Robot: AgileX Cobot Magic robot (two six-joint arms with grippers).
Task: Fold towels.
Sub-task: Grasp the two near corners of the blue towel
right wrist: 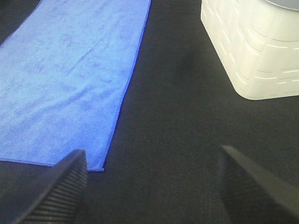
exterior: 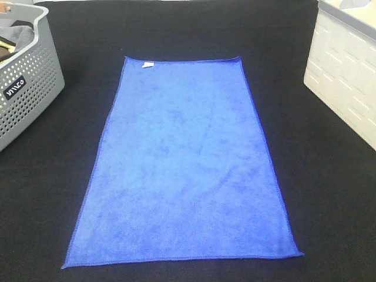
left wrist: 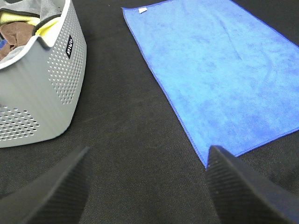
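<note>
A royal-blue towel (exterior: 185, 164) lies flat and fully spread on the black table, long side running front to back, with a small white tag (exterior: 147, 64) at its far left corner. Neither gripper shows in the exterior high view. In the left wrist view my left gripper (left wrist: 147, 186) is open above bare black cloth, just off the towel (left wrist: 219, 74) and its near left corner. My right gripper (right wrist: 152, 186) is open too, with nothing between its fingers, hovering beside the near right corner of the towel (right wrist: 70, 79).
A perforated grey basket (exterior: 23, 82) holding mixed cloths stands at the back left, also seen in the left wrist view as the grey basket (left wrist: 42, 88). A white ribbed container (exterior: 346, 76) stands at the back right; it appears as the white container (right wrist: 252, 46).
</note>
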